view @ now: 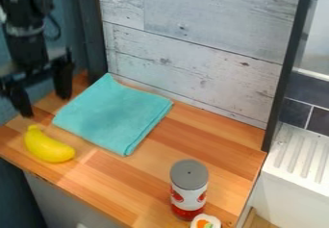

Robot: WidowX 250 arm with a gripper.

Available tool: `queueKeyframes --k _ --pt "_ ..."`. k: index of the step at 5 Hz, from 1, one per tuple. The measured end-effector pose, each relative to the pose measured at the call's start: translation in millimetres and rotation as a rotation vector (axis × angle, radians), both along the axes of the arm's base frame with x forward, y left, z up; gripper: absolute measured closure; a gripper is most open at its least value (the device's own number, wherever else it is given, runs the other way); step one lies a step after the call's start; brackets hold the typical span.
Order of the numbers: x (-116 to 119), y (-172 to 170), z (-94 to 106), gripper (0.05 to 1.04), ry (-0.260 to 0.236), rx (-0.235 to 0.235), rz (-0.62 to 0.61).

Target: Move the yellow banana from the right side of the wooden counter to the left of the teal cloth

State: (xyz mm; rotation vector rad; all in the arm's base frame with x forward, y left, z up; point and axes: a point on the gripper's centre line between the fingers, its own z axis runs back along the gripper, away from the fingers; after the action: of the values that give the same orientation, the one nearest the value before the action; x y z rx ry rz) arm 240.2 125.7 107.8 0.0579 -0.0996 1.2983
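- Our hand (44,105) hangs above the left end of the counter (106,174), fingers wide apart, grasping nothing.
- Near it, we see a folded turquoise cloth (114,114) and a yellow banana (48,146).
- Farther right, a grey-topped can (189,191) stands beside a sushi piece (206,221).

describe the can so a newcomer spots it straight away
On the wooden counter, look toward the lower right of the view. The can stands upright there beside a small sushi-like piece. It alone is a tall cylinder, grey-topped, white and red below.
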Motion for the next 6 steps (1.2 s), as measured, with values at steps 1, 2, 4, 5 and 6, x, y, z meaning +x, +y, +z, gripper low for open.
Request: queueKeyframes --k 1,2,4,5,6 --pt "10.7 -28.3 10.5 0.083 0.030 0.001 -0.255" --pt "20.8 -70.7 15.5 0.083 0.161 0.044 -0.512" --pt "4.5 -122.3 30.3 0.083 0.308 0.148 -1.015" --pt "-2.8 -128.6 36.6 0.083 0.253 0.144 -1.275" --pt "-7.2 -128.1 34.3 0.083 0.156 0.057 -1.417"
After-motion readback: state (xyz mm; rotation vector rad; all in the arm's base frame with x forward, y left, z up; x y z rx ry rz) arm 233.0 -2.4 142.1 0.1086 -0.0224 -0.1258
